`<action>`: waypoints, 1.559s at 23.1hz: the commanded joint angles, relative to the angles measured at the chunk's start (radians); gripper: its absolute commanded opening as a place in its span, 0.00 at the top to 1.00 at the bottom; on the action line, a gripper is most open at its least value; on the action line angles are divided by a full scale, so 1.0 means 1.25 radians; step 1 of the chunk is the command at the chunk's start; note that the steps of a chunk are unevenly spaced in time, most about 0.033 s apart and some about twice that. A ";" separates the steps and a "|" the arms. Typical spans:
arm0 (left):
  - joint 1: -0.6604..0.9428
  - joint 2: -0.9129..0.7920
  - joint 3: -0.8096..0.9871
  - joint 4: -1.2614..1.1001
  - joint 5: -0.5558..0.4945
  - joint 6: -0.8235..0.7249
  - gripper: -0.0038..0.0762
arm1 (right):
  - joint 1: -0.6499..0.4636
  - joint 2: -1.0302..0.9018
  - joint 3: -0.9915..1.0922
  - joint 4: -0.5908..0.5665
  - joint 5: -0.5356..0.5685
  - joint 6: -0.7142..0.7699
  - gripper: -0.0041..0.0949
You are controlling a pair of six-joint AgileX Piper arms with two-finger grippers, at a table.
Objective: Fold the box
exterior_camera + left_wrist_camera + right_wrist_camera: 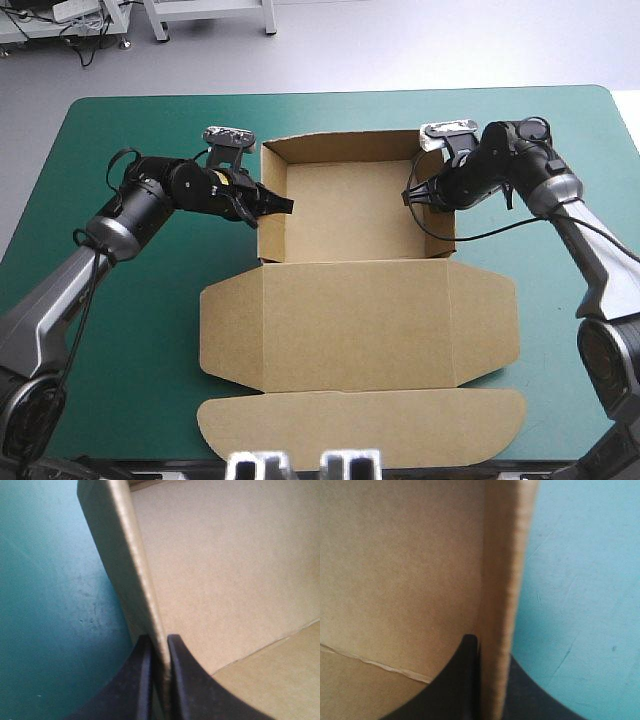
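The brown box (350, 215) stands as an open tray at mid-table, three walls raised, its lid (360, 330) lying flat toward the near edge. My left gripper (275, 203) is shut on the box's left wall (135, 565), one black finger on each face. My right gripper (418, 197) is shut on the right wall (507, 580), one finger (465, 680) inside the tray and the other outside. Both wrist views show the wall edge running straight up from between the fingers, with the tray's floor (270, 680) beside it.
The lid's rounded front flap (360, 425) reaches close to the table's near edge. Bare teal-green cover (120, 330) lies on both sides of the box. A black cable loops from the right wrist beside the right wall.
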 commanded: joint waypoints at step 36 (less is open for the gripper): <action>-0.028 0.177 -0.279 0.058 0.336 0.028 0.52 | 0.012 0.050 -0.049 -0.035 0.141 0.003 0.25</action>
